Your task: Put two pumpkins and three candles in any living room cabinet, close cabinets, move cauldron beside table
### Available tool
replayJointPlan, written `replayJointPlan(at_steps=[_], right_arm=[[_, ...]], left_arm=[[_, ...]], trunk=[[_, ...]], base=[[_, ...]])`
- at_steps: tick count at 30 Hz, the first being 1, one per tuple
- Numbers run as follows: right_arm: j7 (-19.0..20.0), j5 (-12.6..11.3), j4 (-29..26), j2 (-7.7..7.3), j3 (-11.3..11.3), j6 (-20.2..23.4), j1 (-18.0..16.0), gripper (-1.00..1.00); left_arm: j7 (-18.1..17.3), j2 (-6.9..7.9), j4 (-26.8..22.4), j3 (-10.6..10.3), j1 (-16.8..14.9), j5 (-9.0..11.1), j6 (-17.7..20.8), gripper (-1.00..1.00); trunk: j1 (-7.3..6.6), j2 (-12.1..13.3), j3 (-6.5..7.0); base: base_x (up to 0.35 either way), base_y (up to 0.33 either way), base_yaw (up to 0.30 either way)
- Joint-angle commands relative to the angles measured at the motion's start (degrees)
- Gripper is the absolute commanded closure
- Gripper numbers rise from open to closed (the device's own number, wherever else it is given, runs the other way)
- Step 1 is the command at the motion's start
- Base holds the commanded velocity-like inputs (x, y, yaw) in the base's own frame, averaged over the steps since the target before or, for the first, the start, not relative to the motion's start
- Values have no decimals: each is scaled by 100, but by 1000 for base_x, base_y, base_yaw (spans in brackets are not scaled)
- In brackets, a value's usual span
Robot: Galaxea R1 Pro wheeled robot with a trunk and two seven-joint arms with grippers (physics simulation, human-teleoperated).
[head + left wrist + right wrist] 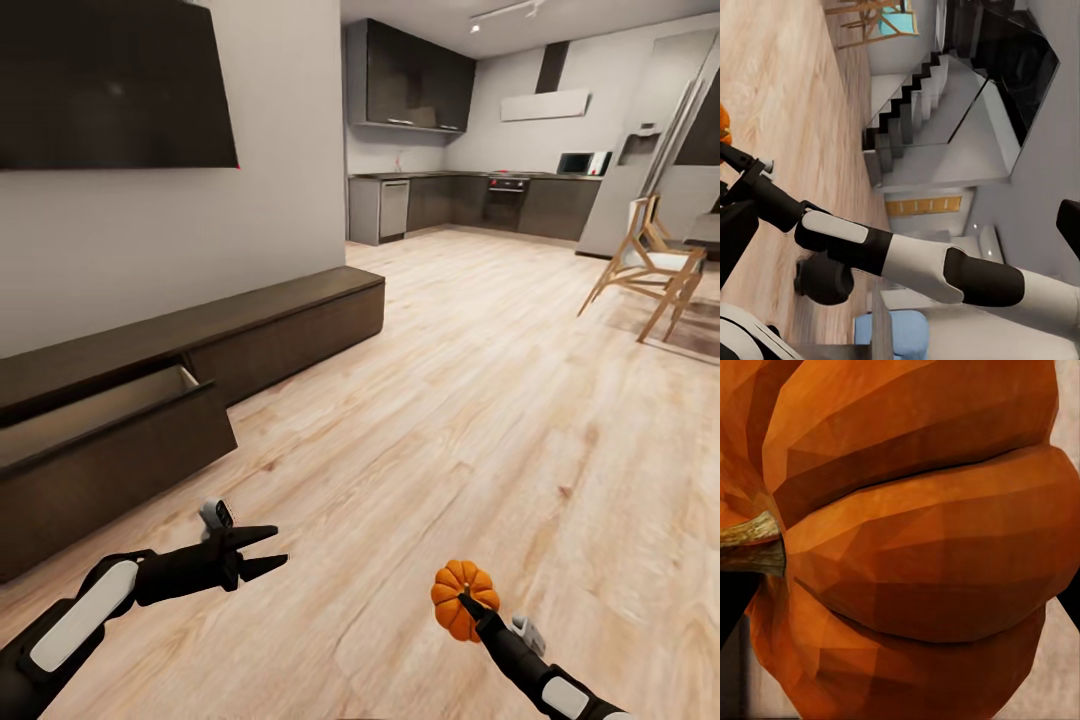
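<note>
Nearest the head camera, the right gripper [470, 603] is clamped on an orange pumpkin [462, 590], carried above the wood floor [480, 420] at the lower right. At lower left, the left gripper [262, 551] has its two fingers spread apart with nothing between them. Beyond it, along the left wall, runs the long dark cabinet [290, 325]; its near drawer [110, 440] stands pulled out. A dark screen [110, 85] hangs on the wall above. Farther off are the kitchen cupboards [410, 90] and a wooden chair [650, 265].

From the left wrist camera, the right arm [915, 262] crosses the floor, with a sliver of the pumpkin [723, 126] at the edge. A staircase [907, 112] lies behind.

From the right wrist camera, the pumpkin [922, 532] sits very close, ribbed, its brownish stem [750, 544] at one side.
</note>
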Motion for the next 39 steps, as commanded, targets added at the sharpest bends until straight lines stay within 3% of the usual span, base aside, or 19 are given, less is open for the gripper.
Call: replayJointPlan(at_steps=[1,39], right_arm=[[21,-61,-3,-2,21,11,-1,100],[0,-60,-2,-9,41,-40,-1,100]], left_arm=[[-15,3,6,-17,-8,16,20,-100],[-3,-5,15,-24,-8,7,3,-100]], trunk=[[-1,-2,-4],[-1,-2,-4]], base=[[0,0,289],[0,0,289]])
